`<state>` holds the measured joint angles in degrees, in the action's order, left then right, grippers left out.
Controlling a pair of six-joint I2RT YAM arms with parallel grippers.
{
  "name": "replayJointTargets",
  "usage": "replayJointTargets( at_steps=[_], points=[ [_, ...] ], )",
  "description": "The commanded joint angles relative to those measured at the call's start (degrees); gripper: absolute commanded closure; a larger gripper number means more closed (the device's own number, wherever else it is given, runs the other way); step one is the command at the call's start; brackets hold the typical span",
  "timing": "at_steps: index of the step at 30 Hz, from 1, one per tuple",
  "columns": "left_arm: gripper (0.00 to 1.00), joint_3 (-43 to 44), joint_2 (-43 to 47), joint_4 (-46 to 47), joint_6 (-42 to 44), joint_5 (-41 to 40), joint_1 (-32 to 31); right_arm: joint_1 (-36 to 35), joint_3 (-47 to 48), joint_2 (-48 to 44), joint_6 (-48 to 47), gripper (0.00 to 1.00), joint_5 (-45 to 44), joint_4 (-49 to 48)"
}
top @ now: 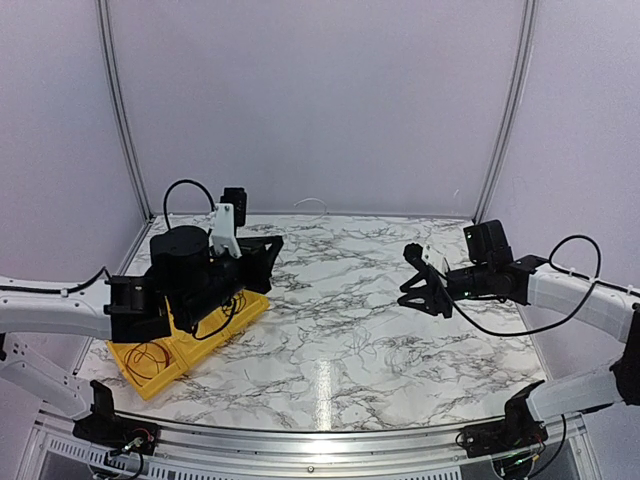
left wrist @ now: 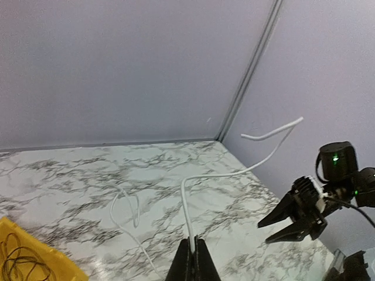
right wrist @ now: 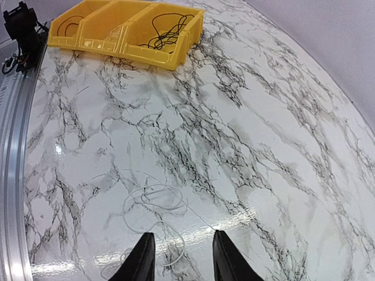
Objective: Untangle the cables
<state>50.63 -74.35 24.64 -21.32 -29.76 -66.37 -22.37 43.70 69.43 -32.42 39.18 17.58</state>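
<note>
Step in hand: a single strand, already free, is judged to be in the course of being carried to the yellow tray. One end is gripped by the left arm, and the rest is held up in the air.
Left end effector (left wrist: 193,249): fingers are pressed together and clamped on a white cable (left wrist: 185,205) just above the tips.
White cable: it rises from the left fingers, bends sharply to the right and runs through the air towards the back corner. Its free end is held up clear of the surface (right wrist: 246,146).
Right end effector (right wrist: 182,234): the fingers are spread apart with nothing seen between them. It is held low over the surface, pointed towards the left arm.
Pale loops (right wrist: 155,196): a thin pale wire lies in loose overlapping rings on the surface just ahead of the right fingers. Whether it belongs to the strand held by the left arm cannot be told.
Black cables (right wrist: 167,32): small coils lie in compartments of the yellow tray (right wrist: 117,50) at the left edge of the surface, well apart from the pale loops.
Progress: the job is judged to be partly done, since some wire is sorted into the tray and pale wire is still looped.
Next move: the left arm would need to take the white cable to the yellow tray and let it go there. The right arm would stay about where it is.
Risk: the wire is very thin and faint against the marbled veins, so a missed or double pinch is likely at a later grasp.
</note>
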Motion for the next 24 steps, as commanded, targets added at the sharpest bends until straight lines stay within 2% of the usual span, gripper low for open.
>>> replayJointTargets(
  at_steps=[1, 10, 19, 24],
  points=[
    [1.00, 0.88, 6.72, -28.12, -4.08, -9.45, 1.59, 0.34, 2.20, -0.04, -3.97, 0.65, -2.72, -1.77],
    [1.00, -1.90, 19.92, -50.60, -15.55, -12.86, 6.84, 0.23, 2.32, 1.34, -6.50, 0.65, -4.73, -0.59],
    [1.00, -11.96, 25.49, -52.09, -19.43, -13.15, 12.99, -0.20, 3.06, 3.97, -7.97, 0.65, -6.07, 0.78],
    [1.00, -16.02, 25.52, -52.15, -22.64, -9.74, 17.08, -0.35, 3.06, 4.63, -8.32, 0.65, -6.56, 0.96]
  ],
)
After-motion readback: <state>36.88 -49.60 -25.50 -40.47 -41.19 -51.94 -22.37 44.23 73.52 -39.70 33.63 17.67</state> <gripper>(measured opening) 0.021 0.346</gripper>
